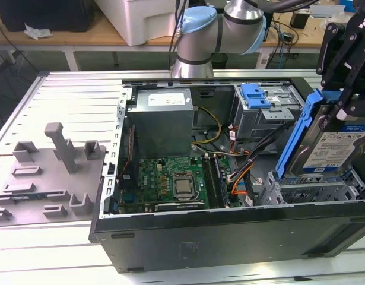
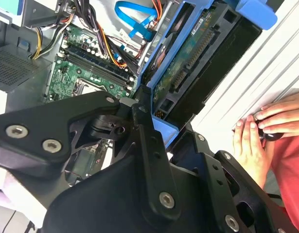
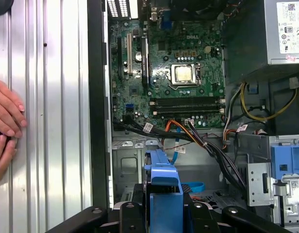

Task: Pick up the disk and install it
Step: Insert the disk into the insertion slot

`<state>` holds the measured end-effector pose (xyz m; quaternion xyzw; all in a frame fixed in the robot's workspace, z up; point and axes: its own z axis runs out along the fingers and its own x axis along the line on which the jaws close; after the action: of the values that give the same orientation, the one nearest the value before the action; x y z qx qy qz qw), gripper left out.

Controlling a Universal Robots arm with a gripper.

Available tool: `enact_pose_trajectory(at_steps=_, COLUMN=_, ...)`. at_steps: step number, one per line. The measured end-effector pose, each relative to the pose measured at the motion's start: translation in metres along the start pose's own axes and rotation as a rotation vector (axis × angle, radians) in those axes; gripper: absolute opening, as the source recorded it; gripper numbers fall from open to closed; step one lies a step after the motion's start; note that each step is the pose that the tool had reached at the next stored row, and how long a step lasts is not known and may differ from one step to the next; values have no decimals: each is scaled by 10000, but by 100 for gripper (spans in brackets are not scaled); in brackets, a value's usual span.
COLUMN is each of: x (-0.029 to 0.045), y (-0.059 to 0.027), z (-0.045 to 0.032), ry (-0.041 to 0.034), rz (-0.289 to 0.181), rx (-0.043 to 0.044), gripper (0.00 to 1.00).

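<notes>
In the exterior view the disk, silver with a white-and-blue label and a blue carrier bracket around it, stands nearly on edge over the drive bay at the right end of the open computer case. My black gripper comes down from above and is shut on the disk's upper end. The second wrist view shows the disk's green circuit-board underside held between the fingers. In the first wrist view the blue bracket sits clamped between the gripper's black links, above the bay floor.
The case holds a motherboard, a power supply, cable bundles and another blue-latched drive cage. A grey fixture block lies on the table at the exterior view's left. A person's hands rest on the table beside the case.
</notes>
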<state>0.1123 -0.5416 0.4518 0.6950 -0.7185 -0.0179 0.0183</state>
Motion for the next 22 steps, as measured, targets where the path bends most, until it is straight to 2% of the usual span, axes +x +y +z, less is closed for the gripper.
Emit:
enact_pose_trajectory(at_steps=4, x=0, y=0, z=0, ry=-1, rz=82, rx=-41, gripper=37)
enact_pose_trajectory(at_steps=10, x=1, y=0, z=2, ry=45, rz=76, rx=-44, gripper=37)
enact_pose_trajectory(at_steps=22, x=-2, y=4, z=3, ry=49, rz=-156, rx=-43, gripper=37)
